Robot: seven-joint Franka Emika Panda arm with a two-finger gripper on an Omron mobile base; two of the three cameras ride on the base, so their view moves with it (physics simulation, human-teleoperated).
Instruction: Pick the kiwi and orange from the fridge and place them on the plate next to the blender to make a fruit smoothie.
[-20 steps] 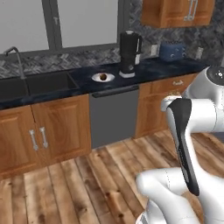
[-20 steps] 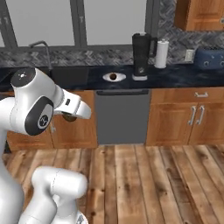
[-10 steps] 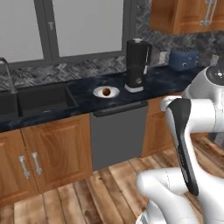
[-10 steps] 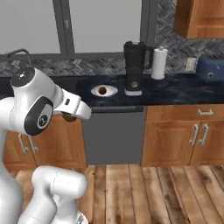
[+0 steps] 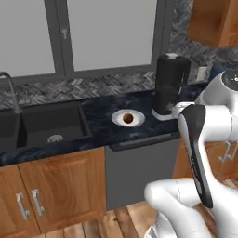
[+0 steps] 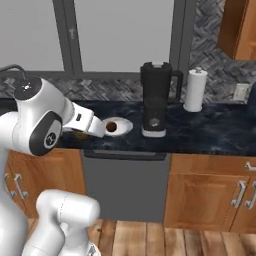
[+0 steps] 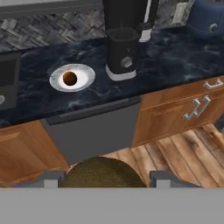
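A dark marbled worktop [image 5: 102,123] runs along the wall under a grey-framed window [image 5: 107,32], with a herringbone tile backsplash between them. A black sink [image 5: 46,125] with a curved faucet is set into the worktop to the left; wooden cabinets [image 5: 51,190] and a grey dishwasher front [image 6: 125,185] stand below it, and the floor is wood plank. The black blender [image 6: 156,97] stands on the worktop, with a paper towel roll [image 6: 195,90] just to its right in the right base view. The white plate [image 7: 85,74] lies just left of the blender and carries a small round orange-brown fruit, the orange [image 7: 69,78], at its centre. In the hand view the claw [image 7: 103,179] is closed on the kiwi [image 7: 103,173], a dull brown-green oval seated between the two finger tips at the bottom edge. The claw is held off the worktop, in front of the cabinet fronts; the plate is well apart from it, ahead and slightly left in the hand view.
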